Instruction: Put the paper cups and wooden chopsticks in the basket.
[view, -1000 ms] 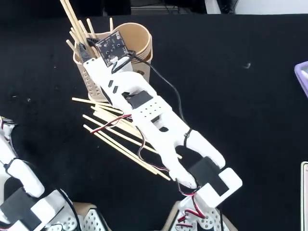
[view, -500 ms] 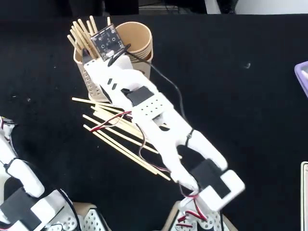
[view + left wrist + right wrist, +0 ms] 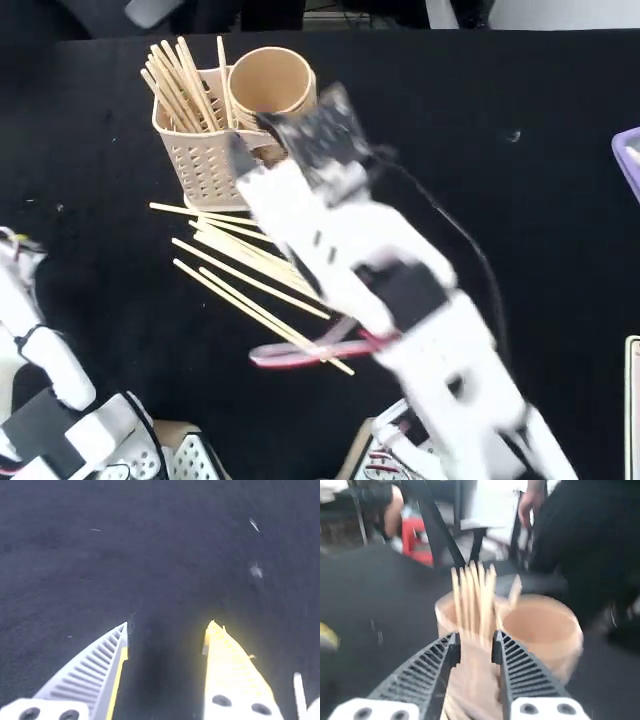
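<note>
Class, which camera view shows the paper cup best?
The high view: the paper cup stands open-mouthed beside the chopsticks, seen from above. The right wrist view has it partly behind its pincer. The left wrist view faces the black table.

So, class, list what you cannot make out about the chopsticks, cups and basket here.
- High view: the right arm covers the loose chopsticks' near ends, so they cannot be counted.
- High view: the basket hides the cups' lower parts; stack number unclear.
- High view: the purple thing is cut off by the right edge.
- Right wrist view: the pincer hides much of the basket.
</note>
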### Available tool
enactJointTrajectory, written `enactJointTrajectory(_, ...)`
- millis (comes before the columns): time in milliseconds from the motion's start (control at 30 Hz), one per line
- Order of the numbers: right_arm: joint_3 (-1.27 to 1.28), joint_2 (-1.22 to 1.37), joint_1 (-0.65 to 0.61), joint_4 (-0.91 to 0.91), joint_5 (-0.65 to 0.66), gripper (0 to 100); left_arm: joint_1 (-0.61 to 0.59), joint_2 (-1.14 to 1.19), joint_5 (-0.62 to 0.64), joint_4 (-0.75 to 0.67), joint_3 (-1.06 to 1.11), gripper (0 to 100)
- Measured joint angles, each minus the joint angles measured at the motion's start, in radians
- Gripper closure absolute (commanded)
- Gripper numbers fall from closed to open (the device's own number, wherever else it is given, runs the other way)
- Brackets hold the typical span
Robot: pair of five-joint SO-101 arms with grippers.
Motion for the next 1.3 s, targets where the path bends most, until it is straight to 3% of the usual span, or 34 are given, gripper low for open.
enactJointTrajectory(100,0.127,-0.16,0.058,0.133,-0.002,88.2,0.071,0.0,-0.127,0.077,-0.041,76)
enactJointTrajectory(300,0.425,-0.443,0.196,0.175,-0.008,88.2,0.227,0.0,-0.322,0.376,-0.222,75)
enactJointTrajectory(500,0.666,-0.686,0.245,0.173,-0.008,88.2,0.411,0.0,-0.321,0.603,-0.272,75)
enactJointTrajectory(600,0.741,-0.786,0.244,0.173,-0.008,88.2,0.525,0.0,-0.235,0.667,-0.256,75)
enactJointTrajectory(733,0.807,-0.885,0.25,0.172,-0.008,88.2,0.695,0.0,-0.061,0.637,-0.172,75)
enactJointTrajectory(967,0.835,-0.954,0.256,0.172,-0.008,88.2,0.948,0.0,0.173,0.42,-0.003,75)
enactJointTrajectory(1167,0.835,-0.954,0.256,0.172,-0.008,88.2,0.984,0.0,0.339,0.187,0.153,75)
enactJointTrajectory(1300,0.835,-0.954,0.256,0.172,-0.008,88.2,0.988,0.0,0.371,0.126,0.199,75)
